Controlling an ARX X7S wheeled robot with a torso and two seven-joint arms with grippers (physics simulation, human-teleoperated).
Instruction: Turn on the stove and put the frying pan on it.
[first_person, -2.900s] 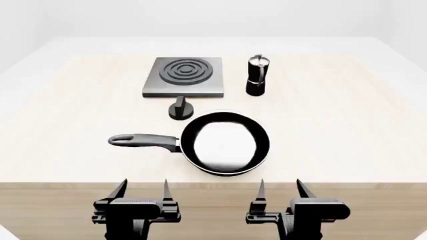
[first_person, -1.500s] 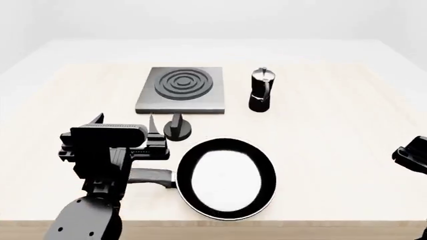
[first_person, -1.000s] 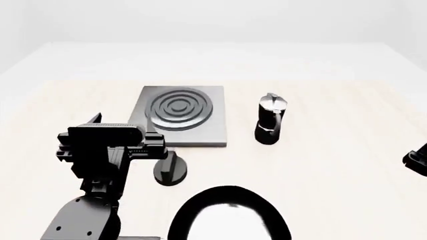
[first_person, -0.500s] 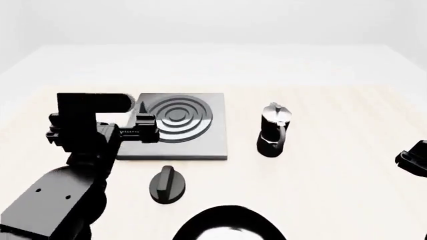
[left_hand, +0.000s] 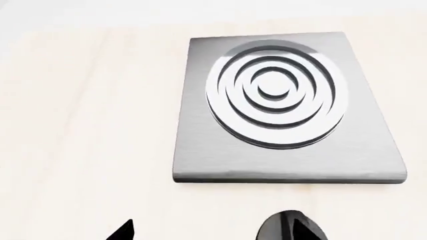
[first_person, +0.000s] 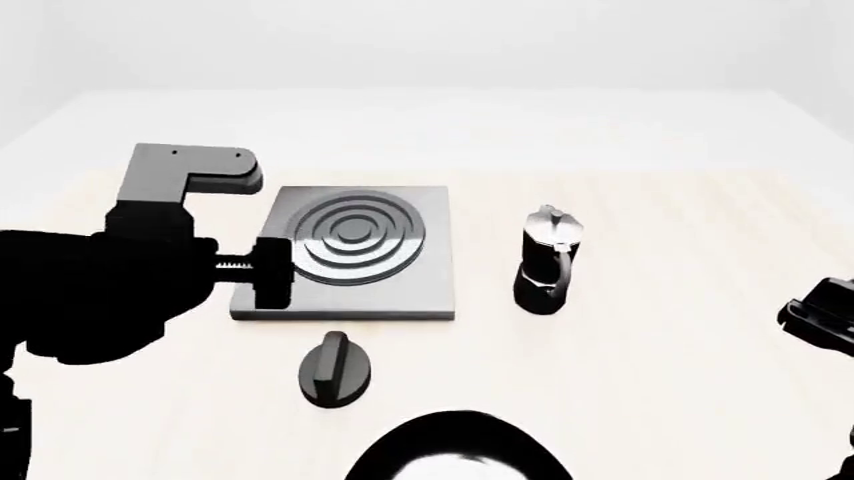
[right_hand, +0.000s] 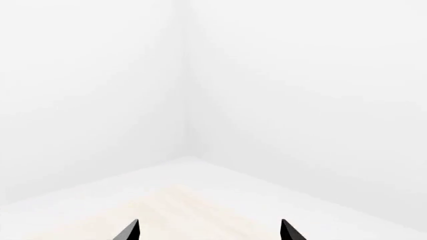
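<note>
The stove (first_person: 400, 290) is a grey square slab with a ringed burner (first_person: 350, 238), lying at the table's middle. Its small black knob (first_person: 334, 368) stands on the wood just in front of the slab. Only the far rim of the black frying pan (first_person: 454, 440) shows, at the head view's lower edge. My left gripper (left_hand: 213, 235) hangs open above the table by the slab's front edge. One fingertip (left_hand: 308, 233) overlaps the knob (left_hand: 283, 229) in the left wrist view, and nothing is held. My right gripper (right_hand: 210, 234) is open, empty, and facing the room's white walls.
A tall black moka pot (first_person: 547, 262) stands right of the slab. My left arm (first_person: 107, 290) fills the head view's left side and covers the slab's near left corner. Part of the right arm (first_person: 821, 320) shows at the right edge. White floor surrounds the wooden table.
The head view moved forward, so the pan slid down to its lower edge. My left arm rose, swung in from the table's front and turned downward beside the slab. The right arm withdrew to the right.
</note>
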